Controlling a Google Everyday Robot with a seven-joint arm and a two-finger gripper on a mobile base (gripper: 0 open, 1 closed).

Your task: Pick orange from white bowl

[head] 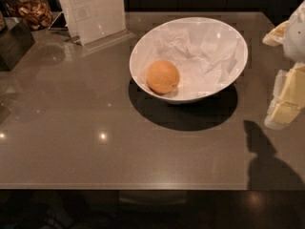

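Note:
The orange (163,76) lies inside the white bowl (237,69), on its lower left side, resting on crumpled white paper (200,51). The bowl stands on the grey-brown table, right of the middle. My gripper (286,99), white with pale yellow parts, hangs at the right edge of the view. It is to the right of the bowl, apart from it and above the table. It holds nothing that I can see. Part of the arm is cut off by the frame's right edge.
A clear upright sign holder (93,11) stands at the back left of the bowl. A dark box (14,42) and a container of brown snacks (33,11) sit at the far left. The table's front edge (143,187) runs near the bottom.

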